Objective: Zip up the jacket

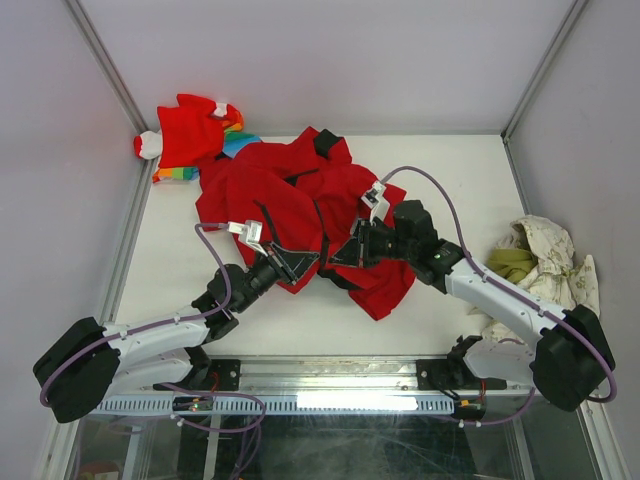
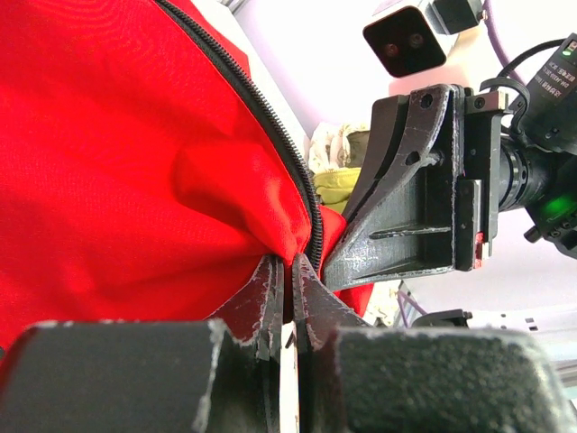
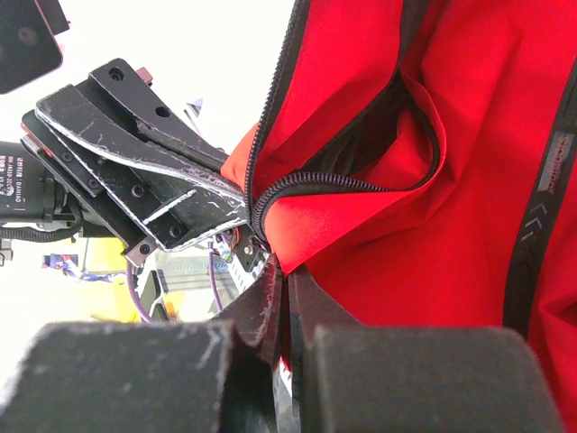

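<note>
The table (image 1: 430, 170) carries the jacket (image 1: 290, 195), a bright red garment that lies crumpled across the middle of the surface, its near hem towards the arm bases. We take the jacket as the landmark.

The left arm (image 1: 150, 340) reaches the jacket's near hem from the lower left. The right arm (image 1: 500, 295) reaches the same hem from the lower right.

A cream and olive cloth (image 1: 535, 255) lies bunched well to the right of the jacket, apart from it. A smaller red garment with rainbow stripes (image 1: 190, 135) touches the jacket's far left corner.

The left gripper (image 2: 288, 266) sits at the jacket's near hem. Its fingers are pressed together and pinch the red fabric just beside the zipper teeth. The right gripper (image 3: 284, 275) sits at the same hem, close to the left one, tip facing tip. Its fingers are likewise pressed together, and they pinch the red fabric at the lower end of the other row of teeth.

The zipper (image 2: 270, 117) is dark and runs up the jacket front from the two pinched points. In the right wrist view we see it undone, with the front gaping on black lining.
</note>
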You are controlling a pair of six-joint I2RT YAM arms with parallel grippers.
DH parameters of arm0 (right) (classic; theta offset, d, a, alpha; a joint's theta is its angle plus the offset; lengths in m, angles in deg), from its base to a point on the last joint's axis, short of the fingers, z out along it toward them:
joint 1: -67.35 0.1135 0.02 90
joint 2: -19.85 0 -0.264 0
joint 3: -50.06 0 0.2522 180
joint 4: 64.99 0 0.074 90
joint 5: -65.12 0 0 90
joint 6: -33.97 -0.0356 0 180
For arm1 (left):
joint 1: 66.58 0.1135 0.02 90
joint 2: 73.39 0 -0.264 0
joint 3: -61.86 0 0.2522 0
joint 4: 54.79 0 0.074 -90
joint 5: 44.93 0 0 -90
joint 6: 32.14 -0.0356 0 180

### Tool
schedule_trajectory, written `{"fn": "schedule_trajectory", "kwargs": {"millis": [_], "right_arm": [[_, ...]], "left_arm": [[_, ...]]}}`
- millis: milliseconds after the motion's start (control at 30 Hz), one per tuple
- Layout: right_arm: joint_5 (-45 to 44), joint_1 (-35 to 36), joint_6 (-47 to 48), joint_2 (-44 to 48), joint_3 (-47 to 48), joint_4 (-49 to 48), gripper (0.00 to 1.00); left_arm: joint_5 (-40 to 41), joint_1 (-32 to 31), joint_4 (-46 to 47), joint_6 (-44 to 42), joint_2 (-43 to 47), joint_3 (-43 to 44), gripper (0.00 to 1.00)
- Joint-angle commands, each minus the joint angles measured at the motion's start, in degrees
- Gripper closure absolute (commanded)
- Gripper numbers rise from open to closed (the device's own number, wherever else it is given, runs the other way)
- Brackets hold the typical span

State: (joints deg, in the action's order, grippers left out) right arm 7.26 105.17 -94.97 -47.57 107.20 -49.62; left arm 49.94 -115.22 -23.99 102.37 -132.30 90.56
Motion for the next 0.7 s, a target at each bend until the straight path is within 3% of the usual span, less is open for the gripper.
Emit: {"fn": "schedule_trajectory", "kwargs": {"millis": [0, 667], "right_arm": [[-0.21, 0.36, -2.71, 1.00, 1.36, -3.00, 1.00], [-13.77, 4.71, -9.59, 4.93, -3.10, -2.92, 1.00]], "left_arm": [[0.80, 0.55, 1.31, -1.25, 1.35, 0.57, 1.00], [5.16, 0.14, 2.02, -3.28, 1.48, 1.44, 1.00]]}}
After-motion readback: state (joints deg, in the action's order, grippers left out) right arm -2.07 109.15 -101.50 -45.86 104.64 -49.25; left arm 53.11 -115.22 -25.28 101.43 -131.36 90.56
